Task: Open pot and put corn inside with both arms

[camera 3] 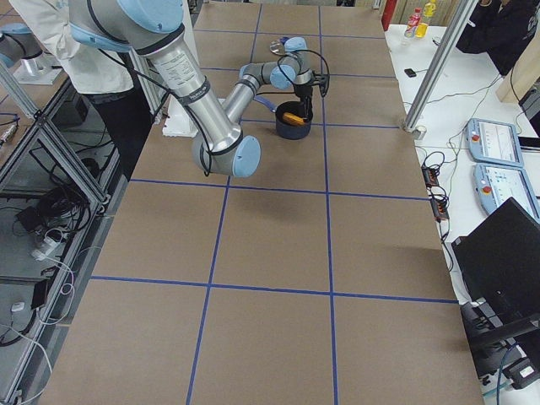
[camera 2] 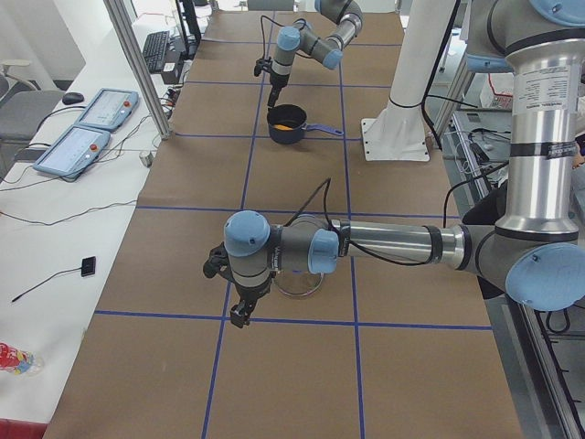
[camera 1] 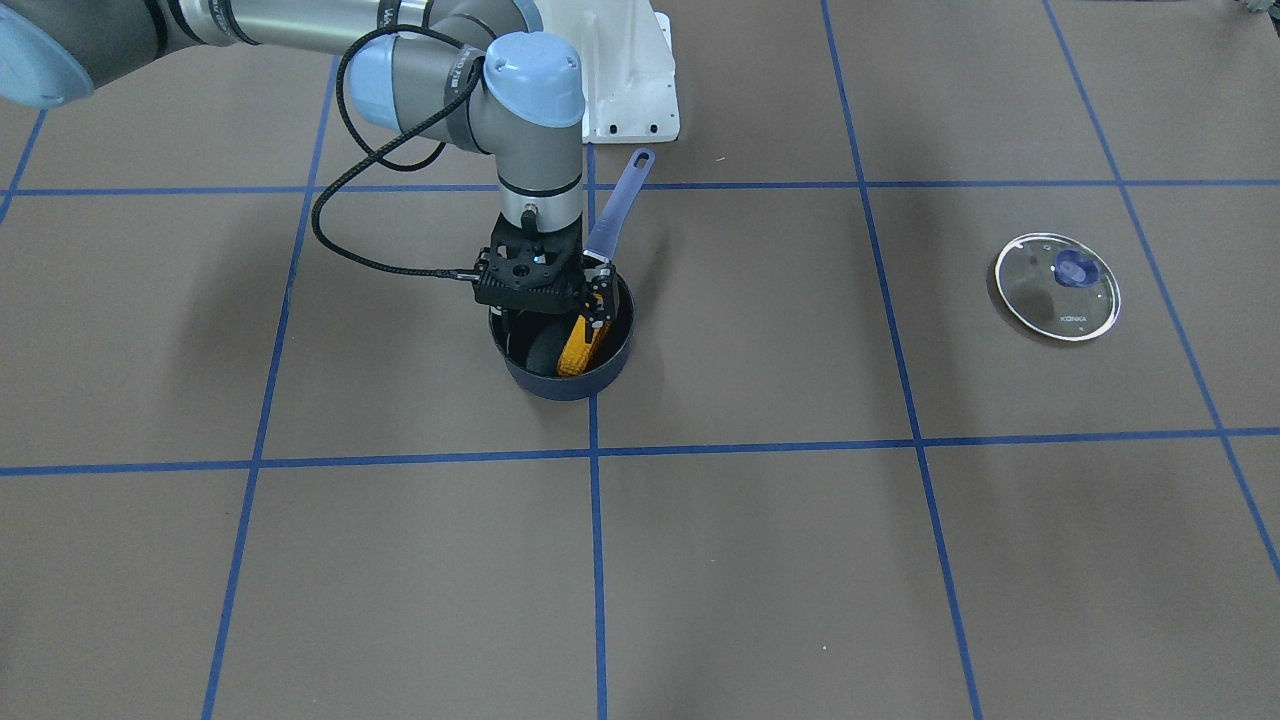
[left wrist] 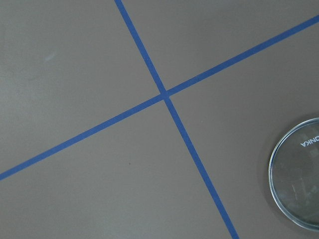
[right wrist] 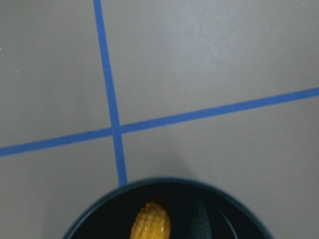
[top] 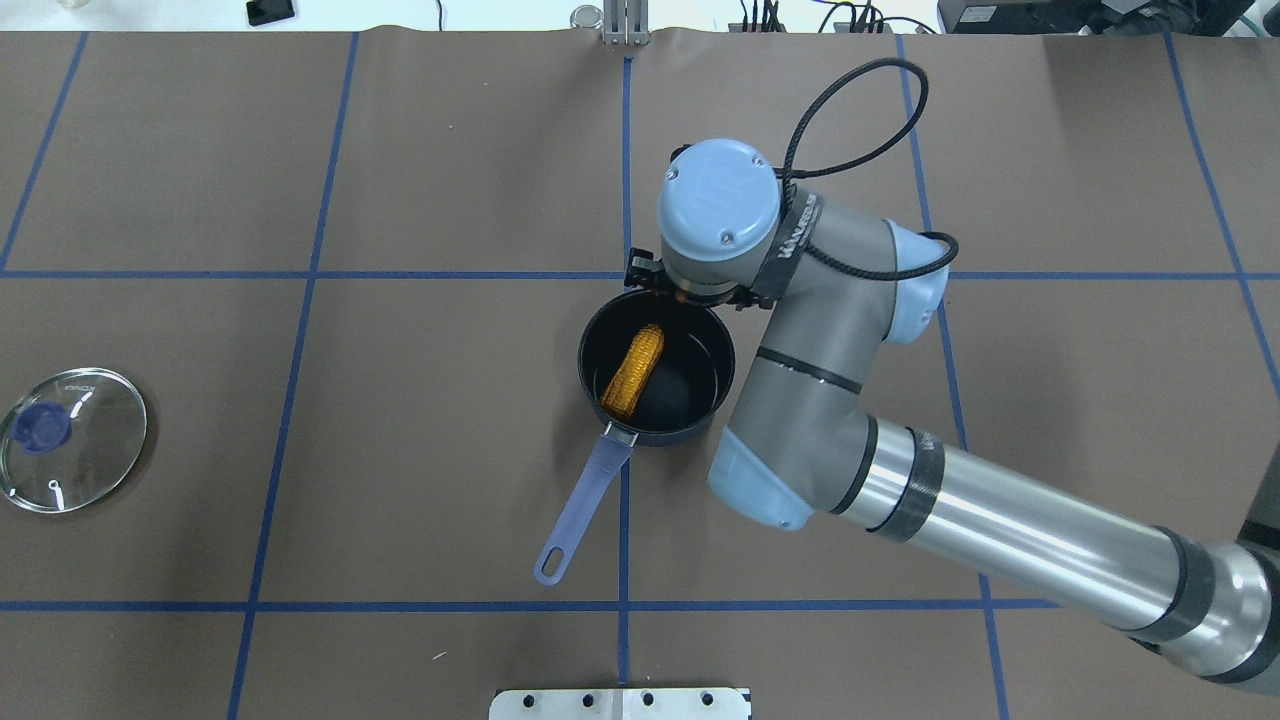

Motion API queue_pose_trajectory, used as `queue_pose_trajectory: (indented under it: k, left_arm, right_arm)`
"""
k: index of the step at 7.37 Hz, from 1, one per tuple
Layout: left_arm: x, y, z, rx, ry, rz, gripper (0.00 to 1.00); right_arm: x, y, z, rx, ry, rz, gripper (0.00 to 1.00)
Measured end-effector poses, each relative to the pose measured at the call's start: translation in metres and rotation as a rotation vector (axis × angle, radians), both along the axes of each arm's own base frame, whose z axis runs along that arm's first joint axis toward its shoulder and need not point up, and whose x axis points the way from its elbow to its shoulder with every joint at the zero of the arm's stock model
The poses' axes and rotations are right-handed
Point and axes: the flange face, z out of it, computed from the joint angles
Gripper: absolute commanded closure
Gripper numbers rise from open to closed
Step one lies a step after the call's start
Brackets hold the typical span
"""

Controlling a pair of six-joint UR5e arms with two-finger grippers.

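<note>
The navy pot (camera 1: 560, 388) stands uncovered at mid-table, its lavender handle (camera 1: 620, 205) pointing toward the robot's base. The yellow corn (camera 1: 578, 346) lies slanted inside it, also in the overhead view (top: 633, 372) and the right wrist view (right wrist: 151, 222). My right gripper (camera 1: 556, 318) hangs just above the pot's far rim with its jaws apart and empty. My left gripper (camera 2: 239, 314) shows only in the exterior left view, low over the table beside the glass lid (camera 1: 1058, 287); I cannot tell whether it is open or shut.
The glass lid with a purple knob (top: 72, 440) lies flat on the table, far out on the robot's left side; its edge shows in the left wrist view (left wrist: 299, 174). The white mounting base (camera 1: 630, 90) is behind the pot. Blue tape lines grid the brown table.
</note>
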Motion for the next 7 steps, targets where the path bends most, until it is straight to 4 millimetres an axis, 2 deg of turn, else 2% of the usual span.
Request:
queue_pose_trajectory:
  k: [2,4,6,7]
  left_arm:
    - [-0.001,0.016,0.015,-0.043,0.001,-0.004,0.02]
    - [0.000,0.025,0.019,-0.144,0.028,-0.081,0.02]
    - [0.001,0.028,0.006,-0.265,0.051,-0.225,0.02]
    - [0.001,0.035,0.003,-0.277,0.057,-0.248,0.02]
  right_arm:
    - [0.081,-0.055,0.061,0.050,0.071,-0.103,0.00]
    - [0.180,-0.095,0.138,0.099,0.090,-0.204,0.00]
    - [0.291,-0.108,0.222,0.150,0.092,-0.299,0.00]
    - [0.347,-0.105,0.259,0.152,0.075,-0.329,0.00]
